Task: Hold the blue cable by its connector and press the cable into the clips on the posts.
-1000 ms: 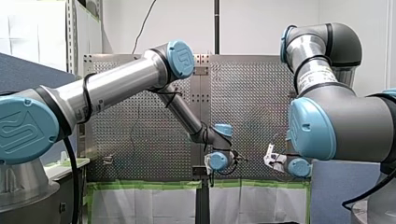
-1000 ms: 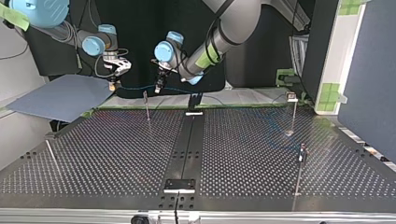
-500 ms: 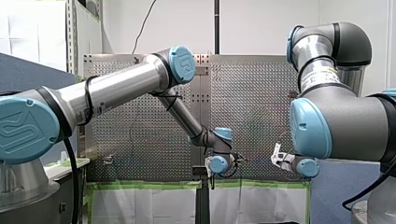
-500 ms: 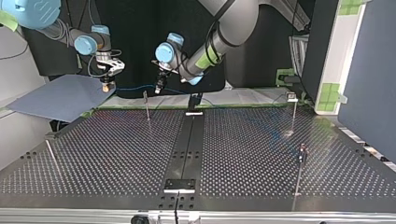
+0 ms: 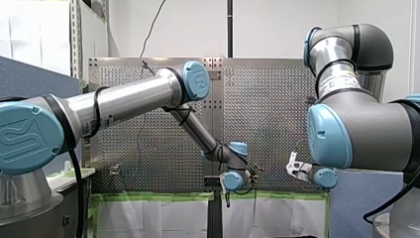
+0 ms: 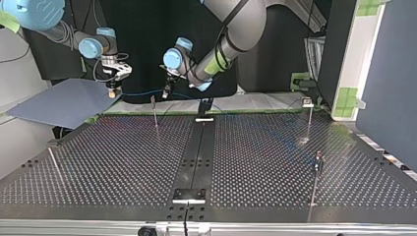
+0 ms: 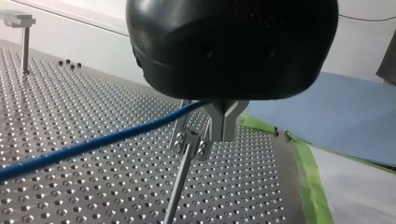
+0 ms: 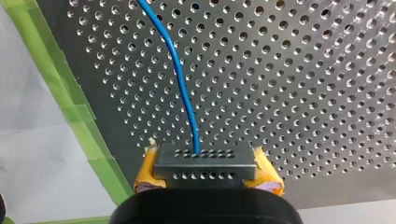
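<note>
One blue cable (image 8: 180,70); one connector (image 8: 205,164); four posts (image 6: 155,112) (image 6: 309,120) (image 6: 315,182) (image 6: 55,166); two grippers, my left gripper (image 6: 166,93) and my right gripper (image 6: 113,92).

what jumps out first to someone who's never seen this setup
The blue cable catches the eye first: it stretches through the air between the two grippers at the far edge of the perforated table in the top view. My right gripper clamps its dark connector between yellow pads, while my left gripper holds the cable just above the clip of a thin post.
</note>
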You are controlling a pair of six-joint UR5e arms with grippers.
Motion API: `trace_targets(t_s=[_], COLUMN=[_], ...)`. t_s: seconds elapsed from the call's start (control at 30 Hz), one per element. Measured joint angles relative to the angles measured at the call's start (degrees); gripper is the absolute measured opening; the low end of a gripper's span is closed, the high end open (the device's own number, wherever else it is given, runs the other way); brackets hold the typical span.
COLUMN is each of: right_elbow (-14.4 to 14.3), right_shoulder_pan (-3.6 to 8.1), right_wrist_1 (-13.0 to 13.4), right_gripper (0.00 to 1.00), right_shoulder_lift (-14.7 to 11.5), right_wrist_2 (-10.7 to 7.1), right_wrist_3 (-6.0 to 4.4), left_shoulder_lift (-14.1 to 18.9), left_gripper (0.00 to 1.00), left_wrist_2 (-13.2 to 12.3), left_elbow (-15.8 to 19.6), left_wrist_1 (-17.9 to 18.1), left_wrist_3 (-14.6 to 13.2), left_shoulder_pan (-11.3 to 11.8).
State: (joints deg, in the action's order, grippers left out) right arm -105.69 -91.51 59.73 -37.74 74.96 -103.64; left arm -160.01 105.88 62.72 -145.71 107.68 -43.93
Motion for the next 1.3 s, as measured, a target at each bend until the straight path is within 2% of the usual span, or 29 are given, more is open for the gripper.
trace_targets(t_s=[0.77, 1.2, 1.3], right_elbow=[0.7, 2.5, 2.6], right_shoulder_pan=[-0.18, 0.01, -0.18], right_wrist_1=[-0.2, -1.3, -1.4], right_gripper=[0.0, 0.0, 0.0], right_shoulder_lift=[0.0, 0.0, 0.0], right_wrist_2=[0.01, 1.42, 1.63], right_wrist_3=[0.09, 0.09, 0.43], left_shoulder_lift=[-0.1, -0.2, -0.2], left_gripper=[0.0, 0.0, 0.0], left_wrist_2=[-1.0, -1.8, -2.1], left_elbow=[-1.4, -5.0, -4.9], left_wrist_1=[-0.4, -2.5, -2.9], left_wrist_3=[0.7, 0.5, 0.4], left_shoulder_pan=[3.1, 5.3, 5.7])
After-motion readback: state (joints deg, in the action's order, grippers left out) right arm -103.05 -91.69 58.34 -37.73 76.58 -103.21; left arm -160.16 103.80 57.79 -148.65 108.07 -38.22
